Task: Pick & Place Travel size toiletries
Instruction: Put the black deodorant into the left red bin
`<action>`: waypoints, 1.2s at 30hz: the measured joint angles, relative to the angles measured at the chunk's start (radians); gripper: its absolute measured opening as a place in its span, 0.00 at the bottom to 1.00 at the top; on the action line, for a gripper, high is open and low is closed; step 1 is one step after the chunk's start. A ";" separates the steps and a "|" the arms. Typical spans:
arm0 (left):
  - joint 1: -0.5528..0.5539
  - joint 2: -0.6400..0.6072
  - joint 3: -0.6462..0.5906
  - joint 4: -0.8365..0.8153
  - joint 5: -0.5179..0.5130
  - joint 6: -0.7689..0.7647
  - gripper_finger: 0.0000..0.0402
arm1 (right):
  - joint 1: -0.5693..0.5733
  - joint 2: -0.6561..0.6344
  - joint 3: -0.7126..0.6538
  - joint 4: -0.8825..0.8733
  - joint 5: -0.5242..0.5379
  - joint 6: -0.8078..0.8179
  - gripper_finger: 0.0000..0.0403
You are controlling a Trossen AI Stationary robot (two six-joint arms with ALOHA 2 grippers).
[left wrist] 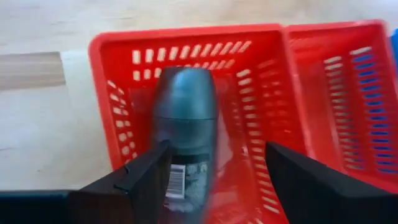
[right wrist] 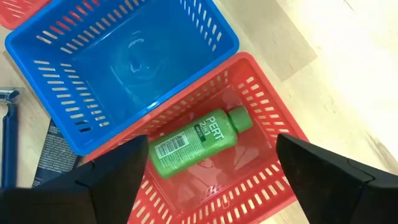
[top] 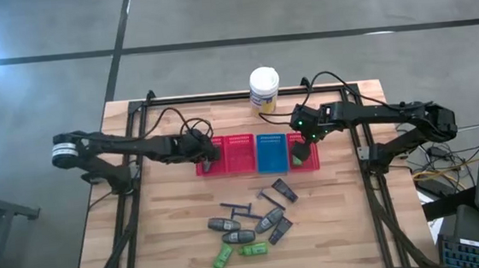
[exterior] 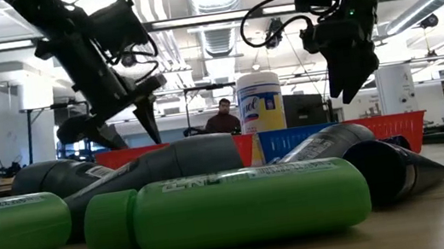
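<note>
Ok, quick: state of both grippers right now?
Left gripper: open over the leftmost red basket, grey tube loose between its jaws.
Right gripper: open over the rightmost red basket, holding nothing; green bottle lies inside.

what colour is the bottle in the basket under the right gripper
Bright green bottle, lying in a red basket; clearest in the right wrist view.

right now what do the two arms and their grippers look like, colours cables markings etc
Both arms are dark, nearly black, jointed links with loose black cables looping off them. The left arm has a pale grey band at its outer joint. The right arm shows small green lights near its wrist. The left gripper and right gripper each have two flat, matte black, wedge-shaped fingers with no visible markings.
</note>
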 joint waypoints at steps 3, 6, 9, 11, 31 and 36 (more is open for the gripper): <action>0.000 -0.038 0.009 -0.003 -0.002 0.022 0.65 | 0.000 0.000 0.000 0.000 0.000 0.000 0.84; -0.011 -0.087 0.038 0.006 -0.009 0.152 0.63 | 0.000 0.000 0.000 0.000 0.000 0.000 0.82; -0.034 -0.138 0.066 0.045 0.050 0.400 0.60 | 0.000 0.000 0.000 0.000 0.000 0.000 0.82; -0.058 -0.161 0.079 0.060 0.164 0.562 0.59 | 0.000 0.000 0.000 0.000 0.000 -0.002 0.82; -0.505 -0.031 0.120 -0.005 0.245 1.190 0.58 | 0.000 0.000 0.000 -0.032 -0.007 -0.003 0.89; -0.536 0.075 0.163 0.002 0.319 1.162 0.58 | 0.000 0.000 0.000 -0.033 -0.007 -0.004 0.89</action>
